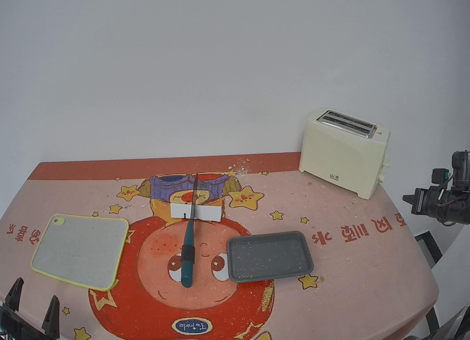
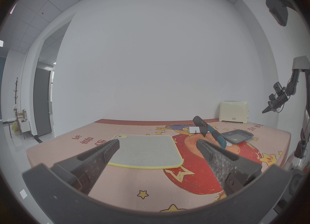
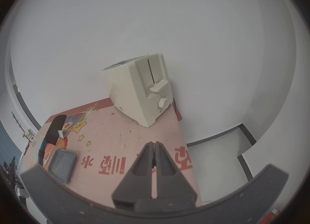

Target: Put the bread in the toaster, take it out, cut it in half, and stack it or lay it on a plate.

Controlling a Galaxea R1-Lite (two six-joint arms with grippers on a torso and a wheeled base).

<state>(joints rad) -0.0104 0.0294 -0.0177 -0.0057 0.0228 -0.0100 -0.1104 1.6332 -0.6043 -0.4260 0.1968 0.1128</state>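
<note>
The toaster (image 1: 345, 157) stands at the far right of the table (image 1: 372, 267), its lever (image 3: 158, 86) low (what its slots hold cannot be told). A teal-handled knife (image 1: 189, 243) lies between the cutting board (image 1: 81, 250) and the grey plate (image 1: 269, 256), blade propped on a white stand (image 1: 208, 212). The left gripper (image 2: 158, 143) hovers near the board, jaws wide apart. The right gripper (image 3: 154, 144), jaws together, faces the toaster's lever end.

A plain white room is surrounding my tabletop (image 1: 377, 267).
I am facing a bare white wall (image 1: 235, 37) rising right behind the pink and red cartoon cloth. A tiled ceiling (image 2: 48, 8) is spreading overhead. Farther off in the room, a dark door (image 2: 42, 102) and a thin coat stand (image 2: 15, 94) are standing. Pale floor (image 3: 219, 160) with a dark strip is showing past the tabletop's right edge.
</note>
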